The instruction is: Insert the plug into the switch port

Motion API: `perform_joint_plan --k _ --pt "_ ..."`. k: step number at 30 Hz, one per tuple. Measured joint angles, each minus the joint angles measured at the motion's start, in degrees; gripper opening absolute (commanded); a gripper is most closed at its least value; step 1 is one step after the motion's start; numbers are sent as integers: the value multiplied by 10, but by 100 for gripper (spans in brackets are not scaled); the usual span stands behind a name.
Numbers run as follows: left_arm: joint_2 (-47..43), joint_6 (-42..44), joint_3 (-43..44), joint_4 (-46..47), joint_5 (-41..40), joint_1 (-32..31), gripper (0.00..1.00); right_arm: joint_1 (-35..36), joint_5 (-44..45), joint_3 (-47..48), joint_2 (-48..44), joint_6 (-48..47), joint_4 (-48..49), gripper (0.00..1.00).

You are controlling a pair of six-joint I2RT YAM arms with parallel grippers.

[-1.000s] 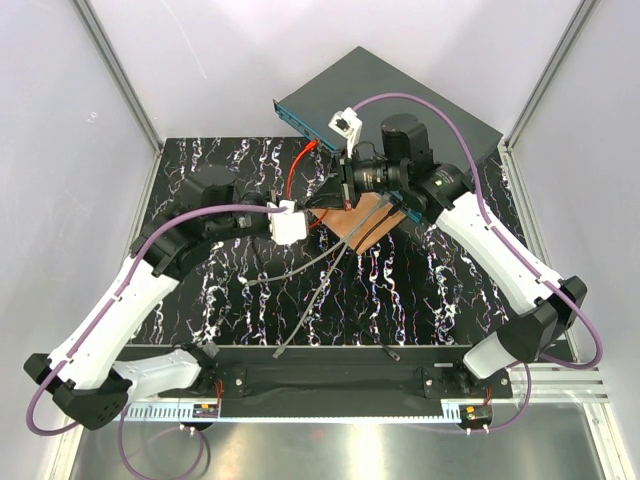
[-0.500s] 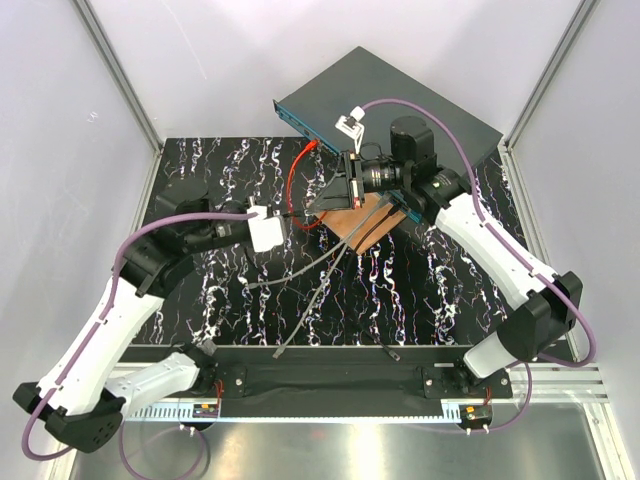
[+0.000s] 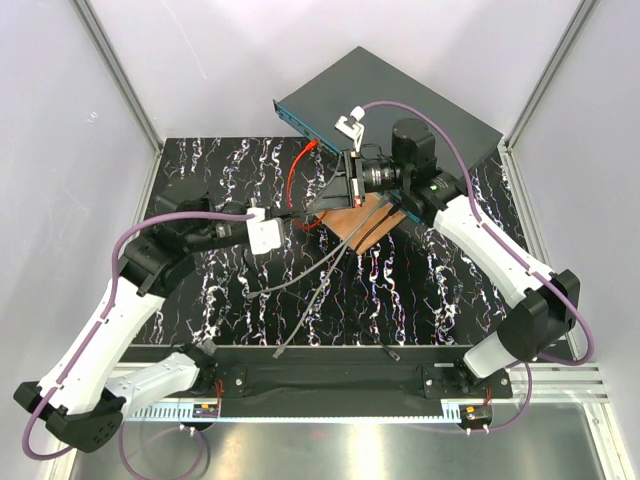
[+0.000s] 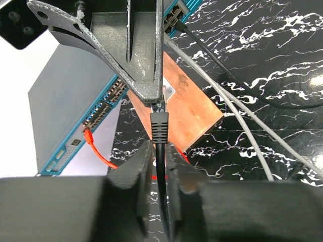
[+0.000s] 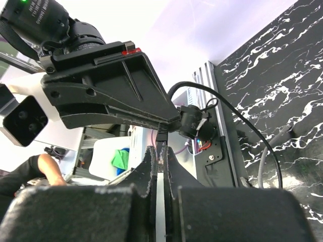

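Nearest, loose grey cables (image 3: 320, 285) lie slack. The left gripper (image 4: 160, 146) sits narrow around the black cable (image 4: 161, 194); whether it actually pinches, I cannot tell. The right gripper (image 5: 160, 151) is clamped on the plug (image 4: 159, 125), which hangs above the copper plate (image 4: 194, 103). The plug should be kept square to a free port, clear of the red cable (image 4: 89, 136) seated in the switch (image 3: 400, 95) at the far edge.

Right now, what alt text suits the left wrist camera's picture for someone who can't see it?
Two padded fingers of the left gripper pinch a black cable whose plug the right gripper holds from above. Behind lie a copper plate, grey cables and the switch with its teal port row.
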Motion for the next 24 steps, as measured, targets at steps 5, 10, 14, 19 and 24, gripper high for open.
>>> perform_joint_plan --k 5,10,14,19,24 --pt "1 1 0 0 1 1 0 -3 -4 -6 0 19 13 16" --pt "16 -43 7 -9 -7 2 0 -20 7 -6 0 20 -1 81" --pt "44 -138 37 -26 -30 2 0 -73 23 -5 -3 14 -19 96" --pt "58 -279 46 -42 -50 1 0 -151 59 -4 -42 -6 -69 100" --pt "60 -407 45 -27 -105 -16 0 -223 117 -8 -137 -33 -129 100"
